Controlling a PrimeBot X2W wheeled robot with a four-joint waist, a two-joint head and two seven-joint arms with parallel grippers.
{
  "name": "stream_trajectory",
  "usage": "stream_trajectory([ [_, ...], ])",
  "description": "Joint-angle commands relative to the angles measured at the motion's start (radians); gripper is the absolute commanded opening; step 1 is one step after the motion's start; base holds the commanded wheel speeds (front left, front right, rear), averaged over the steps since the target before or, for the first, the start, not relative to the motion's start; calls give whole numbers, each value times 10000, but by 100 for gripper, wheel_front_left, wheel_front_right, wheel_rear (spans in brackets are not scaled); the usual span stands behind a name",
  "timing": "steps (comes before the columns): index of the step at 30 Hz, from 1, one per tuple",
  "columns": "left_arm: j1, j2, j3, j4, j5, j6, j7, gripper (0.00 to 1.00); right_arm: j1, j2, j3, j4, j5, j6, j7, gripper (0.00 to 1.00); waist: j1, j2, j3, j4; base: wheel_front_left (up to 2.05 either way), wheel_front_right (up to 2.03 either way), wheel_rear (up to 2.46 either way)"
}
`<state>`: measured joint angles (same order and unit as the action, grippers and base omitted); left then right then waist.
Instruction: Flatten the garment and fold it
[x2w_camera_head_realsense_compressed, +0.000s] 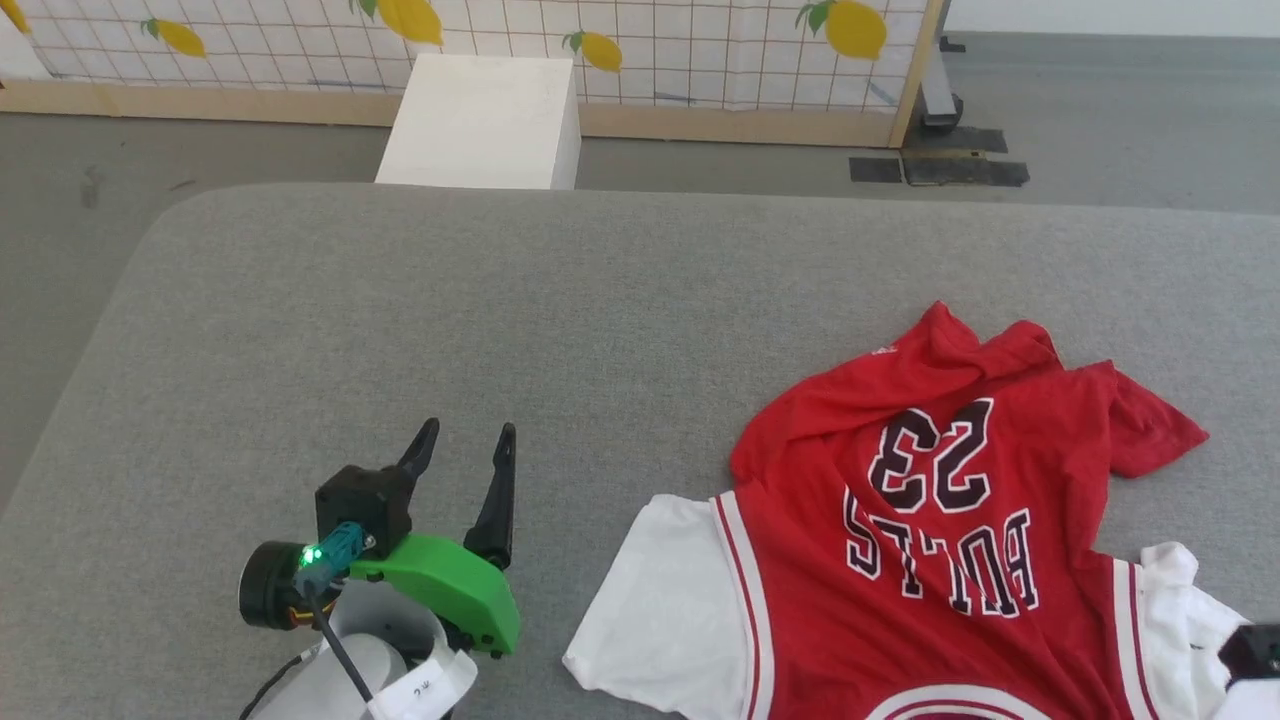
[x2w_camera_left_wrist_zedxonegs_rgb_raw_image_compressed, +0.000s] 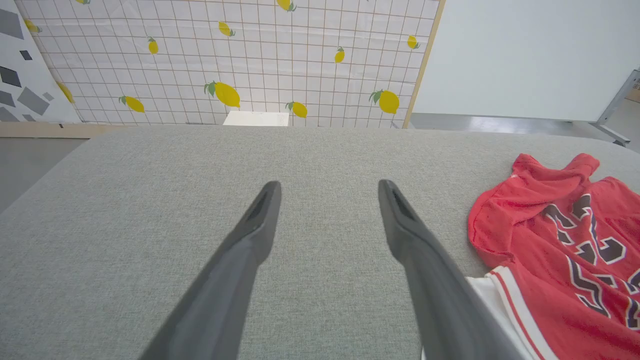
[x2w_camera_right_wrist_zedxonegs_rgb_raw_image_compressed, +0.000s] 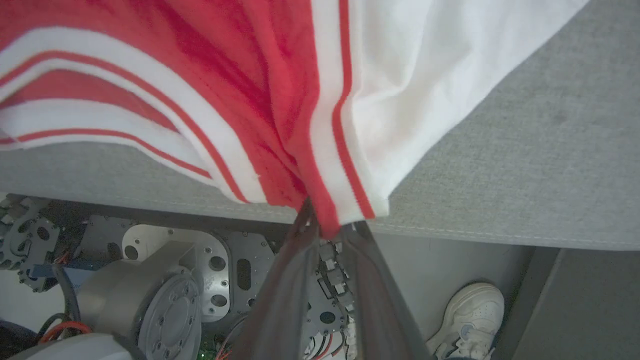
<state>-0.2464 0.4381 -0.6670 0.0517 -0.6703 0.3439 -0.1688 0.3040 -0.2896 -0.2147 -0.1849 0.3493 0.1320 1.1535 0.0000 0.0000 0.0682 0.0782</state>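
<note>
The garment, a red T-shirt with white sleeves and dark lettering, lies crumpled at the right of the grey table, collar toward me. In the left wrist view the garment sits to the right of my fingers. My left gripper hovers open over bare table left of the shirt, and the open left gripper holds nothing. In the right wrist view my right gripper is opening on the garment, letting go of its striped shoulder seam at the table's near edge. A dark part of the right arm shows at the lower right.
The grey padded table has wide free room left of and behind the shirt. A white box stands on the floor beyond it, before a lemon-print screen. A person's white shoe stands on the floor below the table edge.
</note>
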Motion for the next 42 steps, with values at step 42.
stream_trajectory([
  [42, -4435, -54, -2423, 647, -1625, -2637, 8372, 100, -2874, 1338, 58, 545, -321, -13, -10642, 100, 0, 0, 2299, -2117, 0, 0, 0],
])
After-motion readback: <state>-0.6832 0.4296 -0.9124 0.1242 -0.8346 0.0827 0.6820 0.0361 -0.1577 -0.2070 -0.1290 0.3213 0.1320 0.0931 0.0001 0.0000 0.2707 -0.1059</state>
